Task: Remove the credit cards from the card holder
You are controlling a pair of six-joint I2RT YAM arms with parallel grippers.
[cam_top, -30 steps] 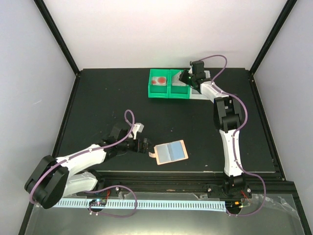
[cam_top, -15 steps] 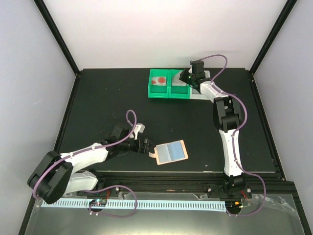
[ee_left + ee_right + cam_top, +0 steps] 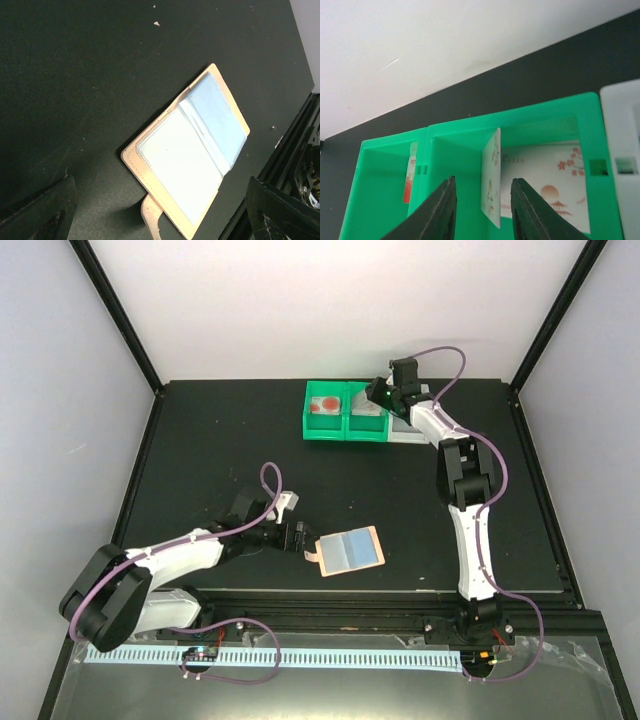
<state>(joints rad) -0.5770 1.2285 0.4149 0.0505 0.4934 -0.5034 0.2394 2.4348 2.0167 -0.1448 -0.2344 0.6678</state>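
The card holder [image 3: 349,551] lies open on the black table, tan-pink outside with light blue-grey inner panels. In the left wrist view [image 3: 192,165] its side tab [image 3: 151,218] points towards me. I cannot tell cards from sleeves inside it. My left gripper [image 3: 297,538] is open just left of the tab, and its fingers [image 3: 42,210] straddle the holder's near end without touching. My right gripper [image 3: 377,400] is open over the right green bin [image 3: 520,117]. A white floral card [image 3: 491,180] stands on edge between its fingers, untouched. Another white card [image 3: 552,185] leans against the back wall of that bin.
Two joined green bins [image 3: 345,427] stand at the back centre. The left one holds a red and white card [image 3: 409,172]. A white tray [image 3: 408,432] adjoins them on the right. The table's front rail [image 3: 300,150] runs close to the holder.
My left gripper has crept a little right, closer to the holder's tab. The right wrist has shifted slightly over the green bin. The holder has not moved.
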